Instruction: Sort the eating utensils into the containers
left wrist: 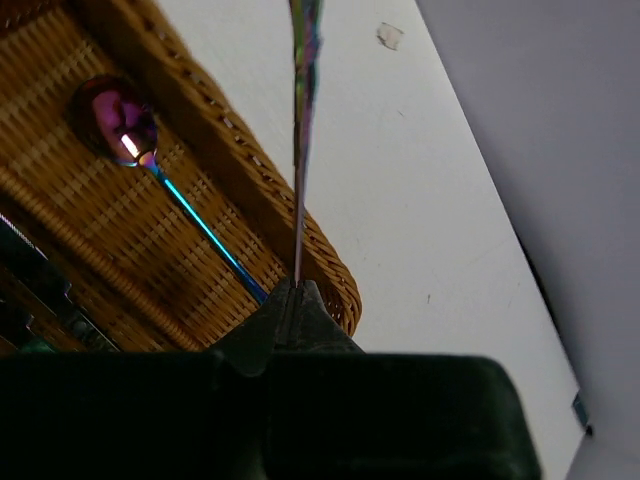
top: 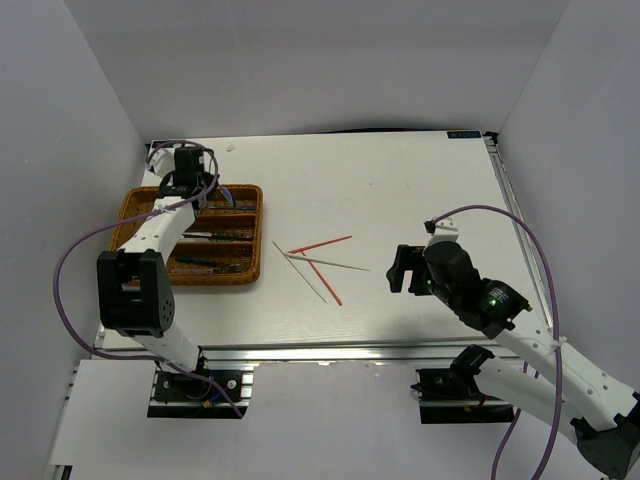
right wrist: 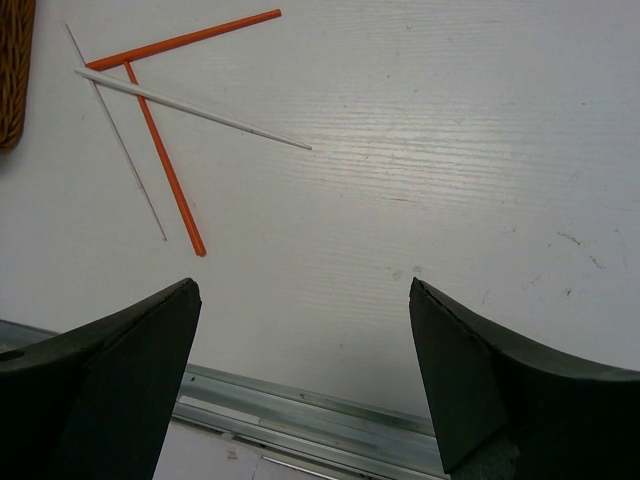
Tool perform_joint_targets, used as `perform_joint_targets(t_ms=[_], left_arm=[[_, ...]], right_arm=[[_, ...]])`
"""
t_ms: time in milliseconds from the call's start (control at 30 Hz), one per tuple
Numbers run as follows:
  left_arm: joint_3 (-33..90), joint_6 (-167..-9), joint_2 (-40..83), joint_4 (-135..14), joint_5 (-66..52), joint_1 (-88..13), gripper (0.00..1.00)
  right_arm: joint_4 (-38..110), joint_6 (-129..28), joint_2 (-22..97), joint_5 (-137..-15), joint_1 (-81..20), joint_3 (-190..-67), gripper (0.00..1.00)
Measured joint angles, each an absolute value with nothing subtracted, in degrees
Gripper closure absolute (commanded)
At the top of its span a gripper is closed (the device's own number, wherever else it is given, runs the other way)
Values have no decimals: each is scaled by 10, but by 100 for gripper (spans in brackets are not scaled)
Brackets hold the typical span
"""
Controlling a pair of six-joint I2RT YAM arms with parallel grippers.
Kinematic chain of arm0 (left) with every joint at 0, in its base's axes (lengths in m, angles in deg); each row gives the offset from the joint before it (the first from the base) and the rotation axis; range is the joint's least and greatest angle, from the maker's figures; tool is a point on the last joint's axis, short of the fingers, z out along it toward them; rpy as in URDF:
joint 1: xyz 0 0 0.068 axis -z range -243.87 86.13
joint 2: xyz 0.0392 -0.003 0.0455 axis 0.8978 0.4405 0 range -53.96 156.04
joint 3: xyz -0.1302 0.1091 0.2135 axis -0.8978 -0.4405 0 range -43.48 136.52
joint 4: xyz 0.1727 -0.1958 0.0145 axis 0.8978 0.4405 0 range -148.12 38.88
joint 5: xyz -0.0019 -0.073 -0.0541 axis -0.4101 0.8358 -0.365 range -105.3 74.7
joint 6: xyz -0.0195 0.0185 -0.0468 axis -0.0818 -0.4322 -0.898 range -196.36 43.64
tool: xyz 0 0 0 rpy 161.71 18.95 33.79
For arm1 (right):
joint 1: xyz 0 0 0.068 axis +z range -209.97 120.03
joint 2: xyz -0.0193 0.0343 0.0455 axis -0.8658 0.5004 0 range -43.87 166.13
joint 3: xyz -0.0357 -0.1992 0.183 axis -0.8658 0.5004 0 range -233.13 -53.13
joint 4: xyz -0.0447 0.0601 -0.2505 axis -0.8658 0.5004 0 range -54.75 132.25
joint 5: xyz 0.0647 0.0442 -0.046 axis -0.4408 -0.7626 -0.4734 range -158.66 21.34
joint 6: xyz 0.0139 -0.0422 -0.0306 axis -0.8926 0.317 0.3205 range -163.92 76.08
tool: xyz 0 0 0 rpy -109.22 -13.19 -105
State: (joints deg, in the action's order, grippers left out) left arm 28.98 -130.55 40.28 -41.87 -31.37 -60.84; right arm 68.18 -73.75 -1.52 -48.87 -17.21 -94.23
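Observation:
The brown wicker tray (top: 135,205) stands at the left with several utensils in its slots. My left gripper (top: 190,192) hovers over the tray's far end. In the left wrist view it (left wrist: 291,286) is shut on a slim iridescent utensil (left wrist: 303,90) seen edge-on, over the tray's rim (left wrist: 250,185); I cannot tell which kind. A purple-bowled, blue-handled spoon (left wrist: 120,118) lies in the tray. Two red chopsticks (top: 320,244) (top: 326,282) and two silver ones (top: 335,264) (top: 300,271) lie crossed mid-table. My right gripper (top: 403,270) (right wrist: 305,300) is open and empty, right of them.
Dark utensils (left wrist: 30,285) lie in the tray's neighbouring slot. The chopsticks show at the right wrist view's top left: red (right wrist: 185,40) (right wrist: 165,160), silver (right wrist: 195,110) (right wrist: 120,140), beside the tray's corner (right wrist: 12,70). The table's metal front rail (right wrist: 300,410) runs just below.

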Motion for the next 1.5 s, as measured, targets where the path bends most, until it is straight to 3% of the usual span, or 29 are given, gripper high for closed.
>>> perform_joint_targets(t_ms=[367,600,633,733,767,867,900,1000,1133,1233,1400,1500], left_arm=[[141,-1558,392,-534,-373,-611,100],[134,-1588,391,-595,-366,-611,100],[134,-1580,388,-600,-361,-611,95],[149,-1511,366,-568,-352,-611,55],[161,-1477,356,-547,-348,-611,35],[195,-1376,294,-501,-336,-610,7],[198,-1340,263,-484,-333,-610,2],[198,-1250,155,-424,-336,-608,2],[155,-1151,5,-367,-344,-607,2],[80,-1096,-92,-337,-344,-607,2],[-17,-1050,-166,-291,-343,-607,2],[-29,-1039,-184,-293,-336,-607,2]], right_arm=[[677,-737,-15,-513,-172,-942,11],[672,-735,-11,-515,-172,-942,11],[672,-734,-9,-515,-172,-942,11],[664,-732,-2,-521,-172,-942,11],[659,-730,0,-525,-172,-942,11],[626,-712,14,-555,-172,-936,11],[616,-706,28,-567,-172,-936,11],[597,-696,105,-596,-172,-953,12],[582,-683,250,-610,-159,-1002,28],[573,-669,327,-614,-136,-1039,33],[560,-645,438,-614,-104,-1113,36],[557,-635,487,-613,-91,-1143,43]])
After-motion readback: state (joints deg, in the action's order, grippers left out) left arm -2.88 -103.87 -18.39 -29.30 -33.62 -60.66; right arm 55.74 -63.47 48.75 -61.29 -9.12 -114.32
